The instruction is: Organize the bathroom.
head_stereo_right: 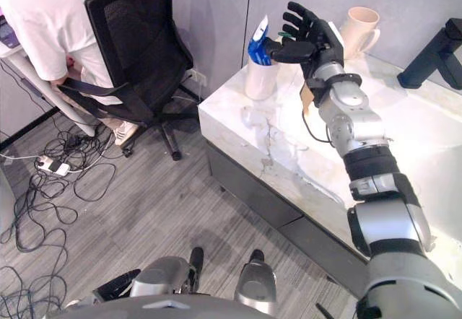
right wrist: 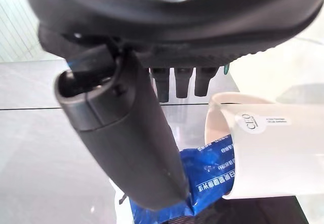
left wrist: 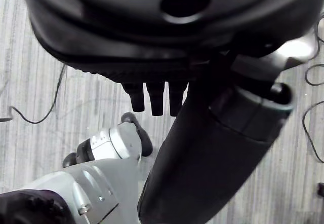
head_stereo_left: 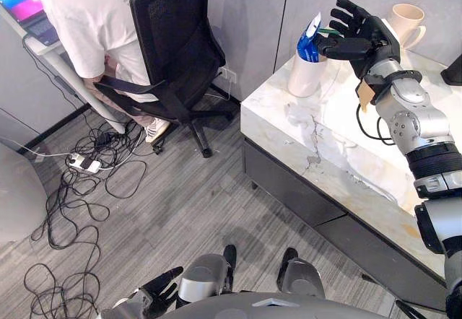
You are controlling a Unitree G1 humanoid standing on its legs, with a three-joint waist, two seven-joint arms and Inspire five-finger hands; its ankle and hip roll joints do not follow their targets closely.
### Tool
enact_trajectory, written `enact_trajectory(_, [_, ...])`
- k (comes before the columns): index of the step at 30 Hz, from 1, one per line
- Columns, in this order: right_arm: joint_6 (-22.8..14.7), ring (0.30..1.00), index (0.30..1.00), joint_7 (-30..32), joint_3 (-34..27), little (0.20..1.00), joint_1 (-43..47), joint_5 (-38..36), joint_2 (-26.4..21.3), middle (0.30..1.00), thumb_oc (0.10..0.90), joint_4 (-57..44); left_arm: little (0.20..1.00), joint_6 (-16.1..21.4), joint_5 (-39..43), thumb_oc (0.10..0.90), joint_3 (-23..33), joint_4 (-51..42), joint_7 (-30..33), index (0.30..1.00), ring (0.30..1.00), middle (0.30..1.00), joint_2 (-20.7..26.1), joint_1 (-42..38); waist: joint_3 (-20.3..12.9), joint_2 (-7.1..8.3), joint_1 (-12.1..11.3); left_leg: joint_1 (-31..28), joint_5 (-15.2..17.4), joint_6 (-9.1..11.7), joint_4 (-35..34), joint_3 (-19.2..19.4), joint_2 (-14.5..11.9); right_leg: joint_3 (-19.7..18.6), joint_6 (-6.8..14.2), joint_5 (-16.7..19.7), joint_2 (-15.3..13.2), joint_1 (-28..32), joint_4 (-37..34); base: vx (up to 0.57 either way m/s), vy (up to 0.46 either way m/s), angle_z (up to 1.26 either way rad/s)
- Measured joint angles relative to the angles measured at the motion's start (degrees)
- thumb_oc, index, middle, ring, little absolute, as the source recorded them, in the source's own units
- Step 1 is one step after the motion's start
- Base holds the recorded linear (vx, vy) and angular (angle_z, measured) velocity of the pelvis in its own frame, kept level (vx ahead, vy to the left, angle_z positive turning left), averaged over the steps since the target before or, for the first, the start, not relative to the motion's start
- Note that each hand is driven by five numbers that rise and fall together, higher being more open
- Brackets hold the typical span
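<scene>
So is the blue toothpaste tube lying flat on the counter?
No, the blue toothpaste tube stands in the white cup on the marble counter, with the right robot hand open beside it.

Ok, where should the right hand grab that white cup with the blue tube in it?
Grip the white cup round its bare lower wall, from the side facing the right hand. It stands upright at the counter corner, and the blue tube crowds its mouth.

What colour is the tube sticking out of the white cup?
Blue, with white print and a white end; the tube in the white cup shows best in the right wrist view.
</scene>
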State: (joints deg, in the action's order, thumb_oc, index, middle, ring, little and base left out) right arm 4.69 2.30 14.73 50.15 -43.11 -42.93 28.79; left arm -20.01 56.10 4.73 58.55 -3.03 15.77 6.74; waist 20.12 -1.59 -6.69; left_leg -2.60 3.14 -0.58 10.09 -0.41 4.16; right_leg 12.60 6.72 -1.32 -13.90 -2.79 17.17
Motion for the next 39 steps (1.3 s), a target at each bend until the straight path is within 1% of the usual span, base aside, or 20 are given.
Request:
enact_trajectory(5, [0.0,0.9,0.9,1.3,0.0,0.9,0.2,0.1,1.3,0.9,0.8,0.3,0.9,2.1,0.1,0.8,-1.0,0.4,2.0,0.9,0.9,0.9,-0.2,-2.6,1.2,2.49,-0.5,0.2,0.3,0.4,1.1,0.0,-0.4,0.1,-0.2,-0.2,0.2,0.0,0.6,-0.03,-0.057,0.0])
enact_trajectory(10, [-0.1,0.9,0.9,2.3,0.0,0.9,0.2,0.2,1.5,0.9,0.8,0.3,0.9,3.8,0.1,0.8,-0.9,0.4,3.1,0.9,0.9,0.9,-0.2,-4.4,1.4,3.4,-0.9,0.3,0.6,0.5,1.7,0.1,-0.9,0.0,-0.4,-0.1,0.8,0.3,0.5,-0.03,-0.05,-0.01])
enact_trajectory(13, [-0.3,0.9,0.9,2.4,0.0,0.9,0.3,0.2,1.5,0.9,0.8,0.3,0.9,4.1,0.1,0.8,-0.8,0.4,3.4,0.9,0.9,0.9,-0.1,-4.4,1.4,3.74,-0.8,0.2,0.7,0.5,1.7,0.1,-1.0,0.0,-0.4,-0.1,0.9,0.4,0.4,-0.01,-0.029,-0.01])
enact_trajectory(14, [-0.4,0.9,0.9,2.5,-0.1,0.9,0.3,0.2,1.5,0.9,0.8,0.3,0.9,4.2,0.1,0.8,-0.8,0.4,3.8,0.9,0.9,0.9,-0.1,-4.2,1.2,4.35,-0.5,0.1,0.8,0.3,1.7,0.2,-1.2,0.0,-0.6,0.1,1.2,0.9,-0.3,0.0,-0.043,-0.03])
enact_trajectory(16, [-0.4,0.9,0.9,2.8,-0.1,0.9,0.3,0.1,0.9,0.9,0.8,0.3,0.9,4.6,0.0,0.8,-0.6,0.4,3.9,0.9,0.9,0.9,-0.1,-4.0,1.0,5.11,0.2,0.0,0.8,0.3,1.7,0.3,-1.2,0.0,-0.6,0.1,1.3,1.0,-0.5,0.0,-0.045,-0.02])
enact_trajectory(18, [-0.4,0.9,0.9,2.8,-0.3,0.9,0.4,0.0,0.1,0.9,0.8,0.3,0.9,4.9,0.0,0.8,-0.4,0.4,3.9,0.9,0.9,0.9,-0.1,-4.1,0.6,5.77,0.5,-0.1,0.8,0.2,1.6,0.4,-1.3,0.0,-0.6,0.2,1.3,1.1,-0.9,0.0,-0.034,-0.02])
enact_trajectory(19, [-0.4,0.9,0.9,2.8,-0.3,0.9,0.4,0.0,0.1,0.9,0.8,0.3,0.9,4.9,0.0,0.8,-0.4,0.4,3.9,0.9,0.9,0.9,-0.1,-4.1,0.6,5.77,0.5,-0.1,0.8,0.2,1.6,0.4,-1.3,0.0,-0.6,0.2,1.3,1.1,-0.9,0.0,-0.037,-0.06])
enact_trajectory(20, [-0.5,0.9,0.9,2.7,-1.0,0.9,0.5,0.0,0.0,0.9,0.8,0.3,0.9,5.0,0.0,0.8,-0.4,0.4,4.0,0.9,0.9,0.9,0.0,-4.0,0.2,6.38,0.6,-0.2,0.8,0.1,1.7,0.7,-1.4,-0.2,-0.6,0.5,1.6,1.3,-1.4,0.0,-0.044,-0.09])
enact_trajectory(24, [-0.9,0.9,0.9,3.0,-1.4,0.9,1.6,-0.1,-0.2,0.9,0.8,0.3,0.9,5.1,0.0,0.8,-0.4,0.4,4.0,0.9,0.9,0.9,0.1,-4.3,-0.3,6.85,0.8,-1.0,0.9,0.3,1.4,1.0,-1.9,-0.3,-0.7,1.0,2.3,2.5,-2.8,0.0,-0.024,-0.07])
enact_trajectory(26, [-1.9,0.9,0.9,3.0,-1.4,0.9,2.0,-0.2,-0.6,0.9,0.8,0.3,0.9,5.1,0.0,0.8,-0.4,0.4,3.8,0.9,0.9,0.9,0.1,-4.4,-0.3,6.93,1.3,-1.2,1.0,0.3,1.3,1.1,-2.0,-0.4,-0.7,1.1,2.3,2.7,-3.0,0.0,0.0,0.0])
enact_trajectory(29, [-3.4,0.9,0.9,2.5,-1.4,0.9,2.4,-0.6,-5.4,0.9,0.8,0.1,0.9,6.0,0.0,0.8,-0.4,0.4,3.2,0.9,0.9,0.9,0.1,-4.3,-0.5,6.98,1.1,-1.8,1.1,0.2,0.7,1.7,-1.9,-0.8,-0.6,1.4,2.4,3.0,-3.6,-0.01,-0.003,-0.08])
enact_trajectory(30, [-4.4,0.9,0.9,2.4,-1.6,0.9,2.4,-0.6,-7.0,0.9,0.8,0.1,0.9,6.3,0.0,0.8,-0.4,0.4,3.1,0.9,0.9,0.9,0.3,-3.9,-0.8,7.0,1.1,-1.8,1.2,0.1,0.7,1.8,-1.9,-1.0,-0.5,1.5,2.4,3.1,-3.8,-0.01,-0.007,-0.08])
enact_trajectory(33, [-6.5,0.9,0.9,2.2,-3.3,0.9,2.5,-1.7,-10.4,0.9,0.8,-0.5,0.9,6.5,0.0,0.8,-0.5,0.4,3.1,0.9,0.9,0.9,0.5,-3.2,-1.4,7.09,2.2,-1.9,1.2,0.0,0.6,2.1,-1.9,-1.2,-0.4,1.9,2.5,3.2,-4.5,-0.02,-0.002,-0.06])
enact_trajectory(36, [-7.1,0.9,0.9,2.3,-4.3,0.9,2.5,-2.7,-14.1,0.9,0.8,-2.3,0.9,8.5,0.0,0.8,-0.6,-0.1,2.6,0.9,0.9,0.9,0.6,-2.3,-2.2,7.53,3.4,-2.0,1.3,-0.1,0.0,3.0,-2.2,-2.0,-0.4,2.5,3.0,3.3,-5.6,-0.03,0.008,-0.13])
enact_trajectory(39, [-7.7,0.9,0.9,3.3,-4.9,0.9,2.4,-2.7,-18.3,0.9,0.8,-2.4,0.9,11.3,-0.1,0.8,-1.0,-0.7,1.9,0.9,0.9,0.9,0.6,-2.0,-3.3,8.01,4.6,-2.2,1.2,-0.1,-0.4,3.5,-2.5,-2.3,-0.5,3.3,3.5,3.6,-7.1,-0.04,0.01,-0.11])
